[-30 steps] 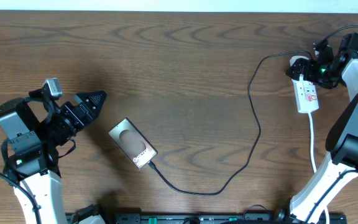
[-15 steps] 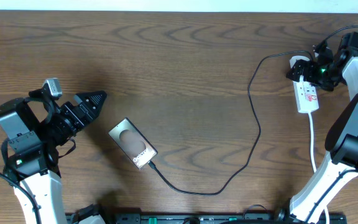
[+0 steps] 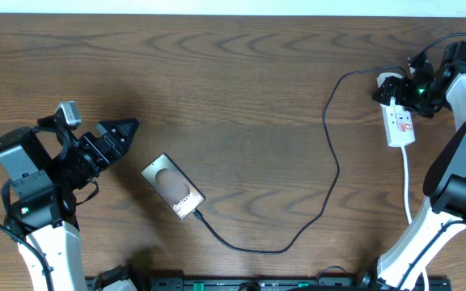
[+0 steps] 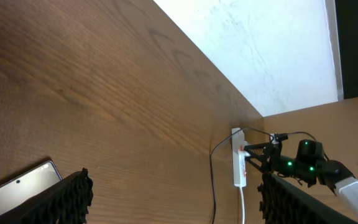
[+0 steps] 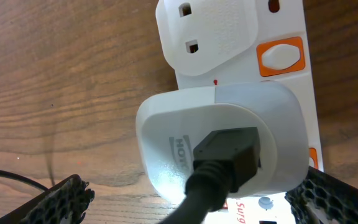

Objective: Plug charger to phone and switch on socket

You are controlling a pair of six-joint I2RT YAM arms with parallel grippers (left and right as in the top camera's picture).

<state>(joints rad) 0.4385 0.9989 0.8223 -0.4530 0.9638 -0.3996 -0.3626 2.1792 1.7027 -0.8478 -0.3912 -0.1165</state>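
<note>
left end effector [image 3: 120, 133]: open, empty, near phone [image 3: 173, 187] on counter [image 3: 233, 81] | right end effector [image 3: 399, 89]: open, jaws astride white adapter [image 5: 222, 143] on socket [image 3: 400, 125], right side | charger [image 3: 330, 186]: tip at phone's lower end

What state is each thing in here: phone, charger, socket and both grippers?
phone: flat, screen up.
charger: one end in the white adapter, the other seemingly plugged into the phone's lower end.
socket: adapter plugged in; orange switch position cannot be told.
left gripper: open, empty, beside the phone.
right gripper: open, over the socket's adapter end, holding nothing.
</note>
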